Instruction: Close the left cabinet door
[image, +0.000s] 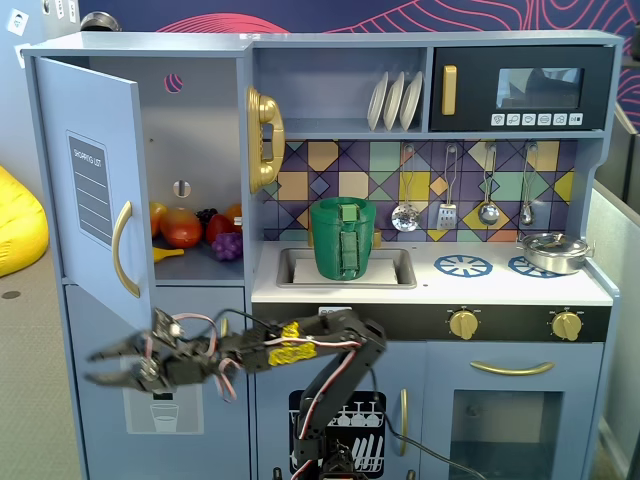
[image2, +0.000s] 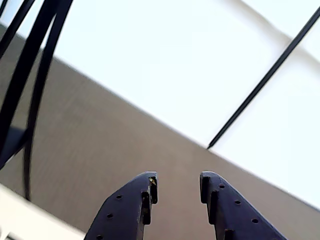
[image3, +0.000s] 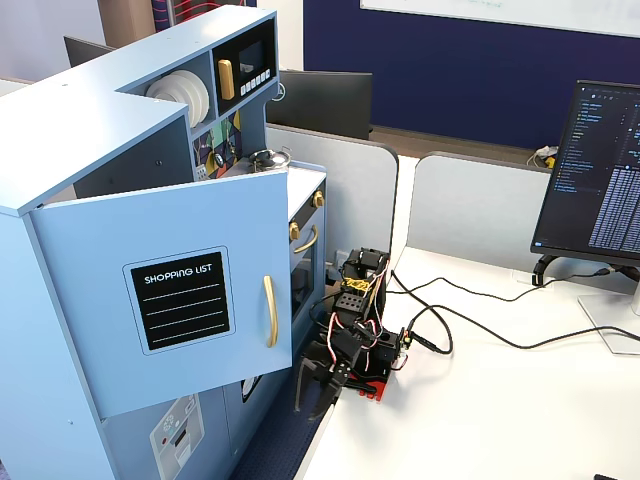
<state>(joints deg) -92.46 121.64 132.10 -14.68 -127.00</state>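
The left cabinet door (image: 95, 120) is light blue, with a black "SHOPPING LIST" panel (image3: 180, 300) and a curved gold handle (image: 122, 250). It stands swung wide open, away from the cabinet front. In the other fixed view the door (image3: 120, 250) faces the camera, with its handle (image3: 270, 310) near its free edge. My gripper (image: 90, 367) is open and empty, reaching left below the door's lower edge. It also shows under the door's free corner (image3: 315, 400). In the wrist view the gripper (image2: 178, 182) is spread, with only brown floor and white wall beyond.
Toy fruit (image: 190, 230) lies on the shelf inside the open cabinet. Below it is the door with the ice-dispenser graphic (image: 165, 410). A gold phone (image: 262, 140) and a green basket (image: 343, 238) are to the right. Cables (image3: 480, 330) and a monitor (image3: 600, 170) are on the white desk.
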